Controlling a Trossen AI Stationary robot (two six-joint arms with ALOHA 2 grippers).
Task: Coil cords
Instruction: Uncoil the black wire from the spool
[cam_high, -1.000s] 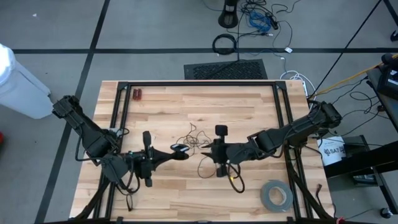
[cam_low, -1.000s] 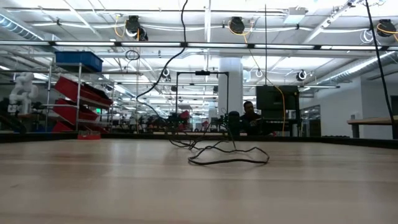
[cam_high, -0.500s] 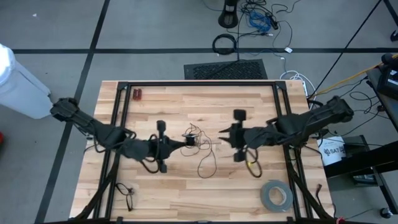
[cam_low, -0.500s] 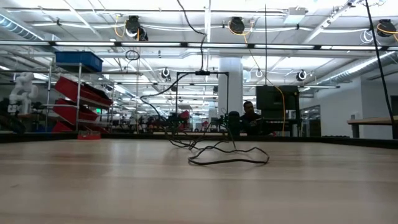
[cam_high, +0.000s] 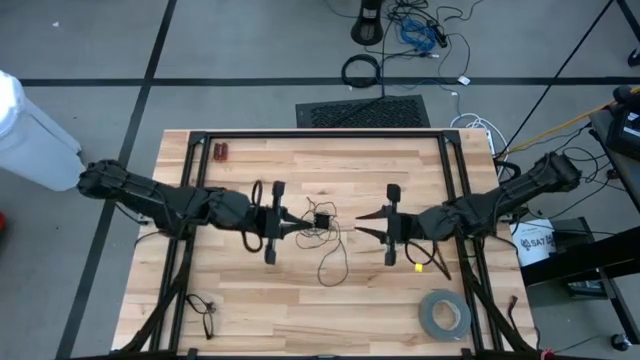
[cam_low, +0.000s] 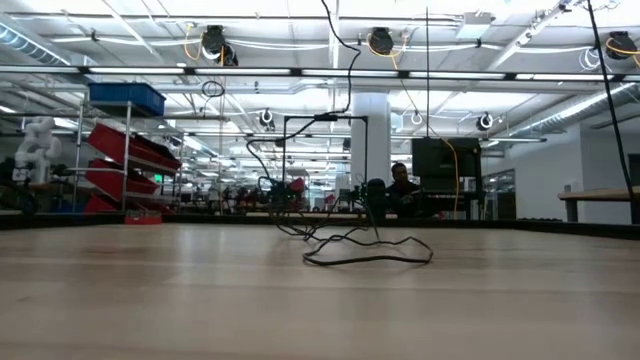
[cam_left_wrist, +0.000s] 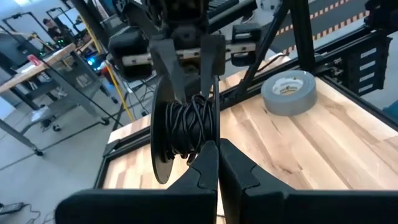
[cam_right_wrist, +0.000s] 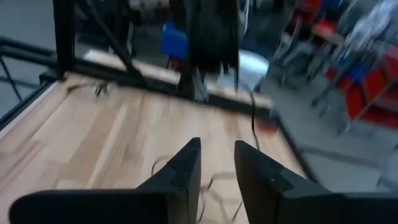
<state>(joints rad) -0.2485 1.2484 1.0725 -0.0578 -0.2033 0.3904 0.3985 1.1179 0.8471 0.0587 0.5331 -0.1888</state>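
- My left tool (cam_high: 296, 224), mid-bench, pinches the cord (cam_high: 322, 220) bundle (cam_left_wrist: 189, 127) tight.
- My right tool (cam_high: 364, 222) hangs spread, empty.
- The cord looks light, limp, springy; I'd grab loose strands near the bundle.

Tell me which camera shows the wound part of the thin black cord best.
The left wrist view: the coiled bundle fills the middle, just past the shut left hand. The high view shows it tiny; the low view shows only loose strands.
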